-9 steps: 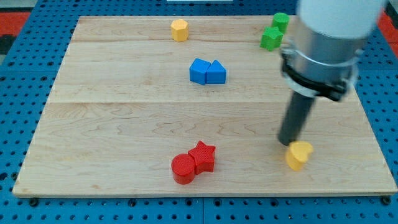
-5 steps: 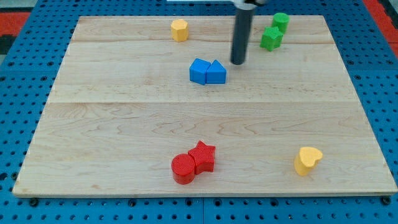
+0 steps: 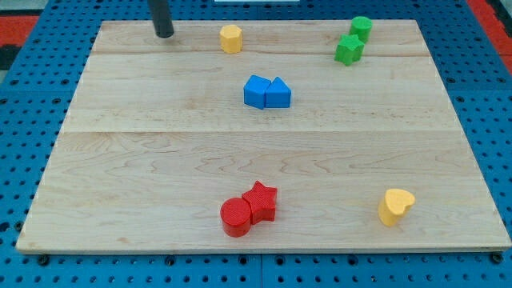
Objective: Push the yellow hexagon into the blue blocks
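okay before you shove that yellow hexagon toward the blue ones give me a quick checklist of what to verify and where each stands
1. My tip in view: ok, near the view's top left.
2. Tip apart from the yellow hexagon block: ok, gap to its left.
3. Tip on the hexagon's far side from the two touching blue blocks: not ok, it is level with the hexagon, not above it.
4. Board between hexagon and blue blocks unobstructed: ok.
5. Green blocks away from that path: ok.
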`<action>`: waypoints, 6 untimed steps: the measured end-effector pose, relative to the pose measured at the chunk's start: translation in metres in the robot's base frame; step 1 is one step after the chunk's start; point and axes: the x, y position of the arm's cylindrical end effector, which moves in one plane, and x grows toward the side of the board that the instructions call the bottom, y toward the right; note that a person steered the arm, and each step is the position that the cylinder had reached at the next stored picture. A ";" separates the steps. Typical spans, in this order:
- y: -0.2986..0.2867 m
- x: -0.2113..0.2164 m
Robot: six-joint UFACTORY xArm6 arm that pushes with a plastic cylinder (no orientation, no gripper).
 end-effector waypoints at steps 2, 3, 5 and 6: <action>0.113 0.017; 0.160 0.057; 0.114 0.049; 0.170 0.077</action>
